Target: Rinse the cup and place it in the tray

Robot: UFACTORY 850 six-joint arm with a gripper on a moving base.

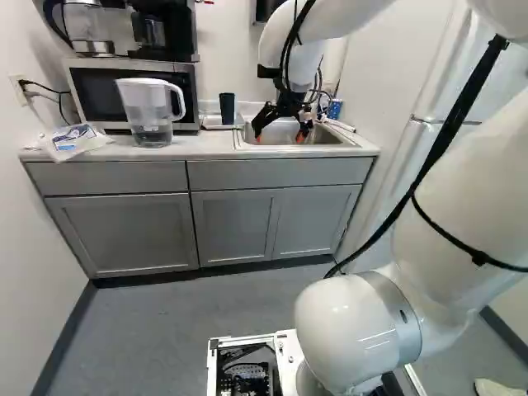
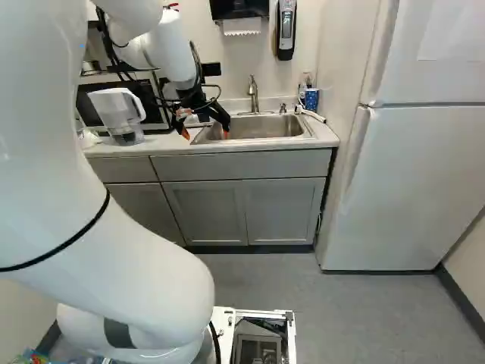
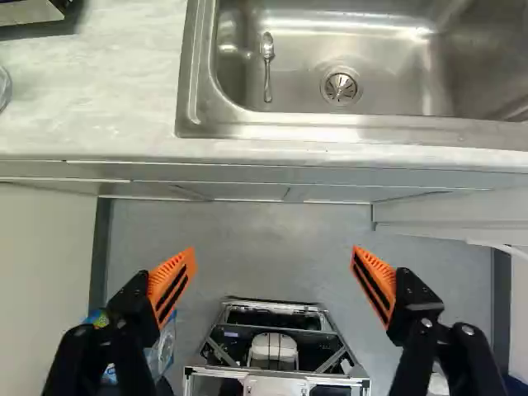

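Observation:
My gripper (image 1: 279, 137) hangs over the front of the sink (image 1: 341, 140) in the left base view. In the wrist view the gripper (image 3: 273, 254) stands wide open, its orange pads far apart and nothing between them; the counter's front edge and the floor lie beneath. A dark cup (image 1: 227, 108) is upright at the white tray (image 1: 211, 123), between microwave and sink; whether it stands in the tray or just behind it I cannot tell. The sink basin (image 3: 379, 74) holds a spoon (image 3: 267, 68) beside the drain, ahead of the fingers.
A clear pitcher (image 1: 149, 111) and a plastic bag (image 1: 76, 140) stand left of the tray, before the microwave (image 1: 97, 92). The faucet (image 2: 253, 92) rises behind the sink. A blue cup (image 2: 311, 99) is at the sink's right corner, near the fridge (image 2: 413, 182).

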